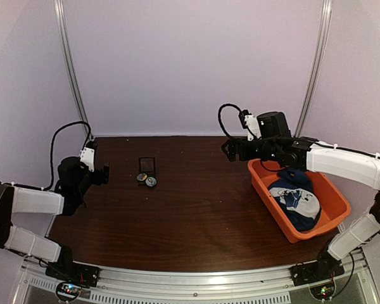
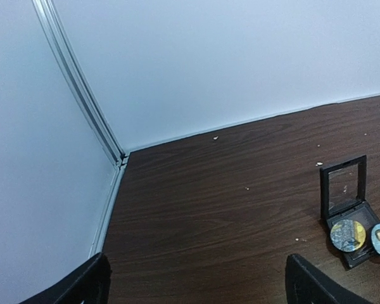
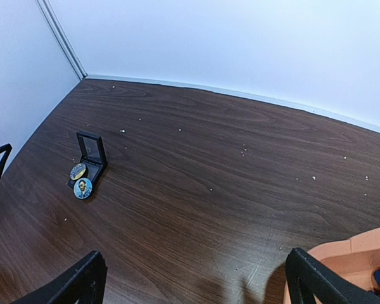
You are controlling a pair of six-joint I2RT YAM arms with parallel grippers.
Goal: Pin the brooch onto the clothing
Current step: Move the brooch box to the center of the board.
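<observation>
Beside the small black box (image 1: 146, 165), left of the table's (image 1: 196, 221) middle, lies the brooch (image 1: 151, 182), the bluish one of two small round badges. The greyer badge (image 1: 141, 178) lies just beside it, at the box's open base. By its look the brooch is light, stiff and slick-faced. It lies tilted against the box's base, so fingertips would need to pinch across its rim. The clothing (image 1: 294, 197) sits bunched in the orange tub (image 1: 261, 172) at the right, well apart. It looks soft and limp, best lifted by a top fold. The left gripper (image 1: 104, 172) hangs near the box, fingers spread and empty. The right gripper (image 1: 230, 151) hovers by the tub's far corner, also spread and empty
</observation>
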